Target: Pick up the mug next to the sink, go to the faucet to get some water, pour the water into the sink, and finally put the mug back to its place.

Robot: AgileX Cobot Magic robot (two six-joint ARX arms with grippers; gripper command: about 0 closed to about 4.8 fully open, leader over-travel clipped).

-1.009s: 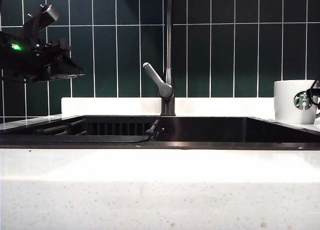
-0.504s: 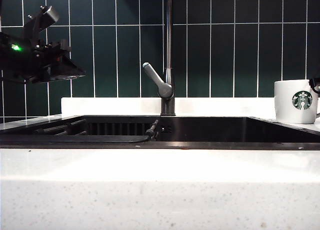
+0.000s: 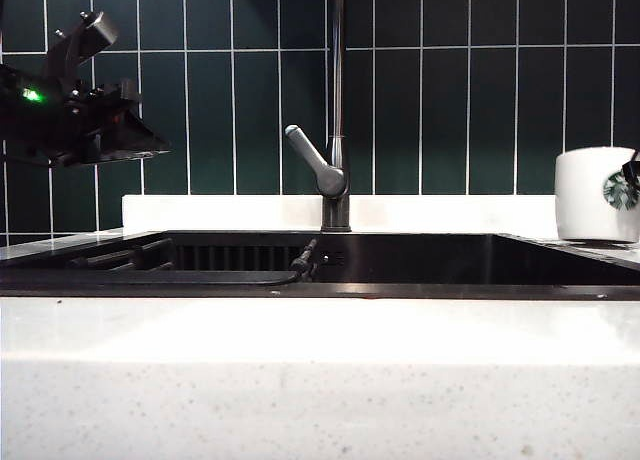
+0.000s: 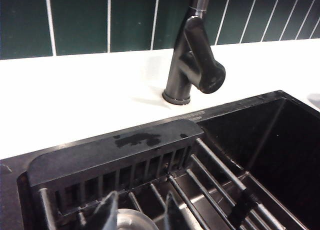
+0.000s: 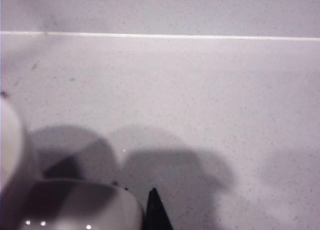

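Observation:
The white mug (image 3: 592, 195) with its green logo is at the far right of the exterior view, just above the countertop beside the sink (image 3: 400, 290). My right gripper (image 3: 632, 175) shows only as a dark bit at the frame edge, on the mug's handle side. In the right wrist view one dark fingertip (image 5: 157, 214) presses against the mug's handle (image 5: 75, 205); the other finger is hidden. The faucet (image 3: 338, 100) stands behind the sink's middle. My left gripper (image 4: 140, 215) hangs open and empty over the sink's left end, high at the left of the exterior view (image 3: 85, 120).
A black rack (image 4: 150, 165) of bars lies in the sink's left part, over a round metal drain (image 4: 132, 221). The faucet's lever (image 3: 312, 158) angles up to the left. A white stone counter (image 3: 320, 380) runs along the front, dark green tiles behind.
The mug has risen a little off the counter and turned, its logo swinging toward the right edge. The left arm has stayed still.

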